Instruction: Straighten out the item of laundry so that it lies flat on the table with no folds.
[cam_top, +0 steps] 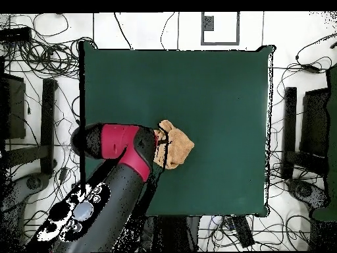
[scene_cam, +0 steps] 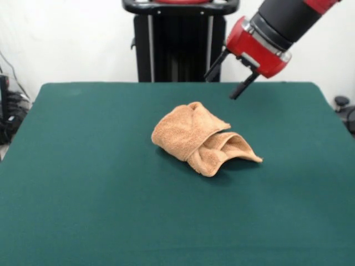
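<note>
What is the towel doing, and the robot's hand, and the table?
towel: crumpled and folded over itself in a bunch, not flat, lying near the table's middle.
hand: open, empty, up in the air above the table, behind the towel, not touching it.
table: green top, holding only the towel.

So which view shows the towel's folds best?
The front view: the towel lies bunched and fully visible, its folds clear, with the claw raised beyond it. In the overhead view, the arm covers part of the towel.

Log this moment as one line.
towel: crumpled, folded | table: towel mid-table | gripper: open, raised, apart from towel | task: not done
</note>
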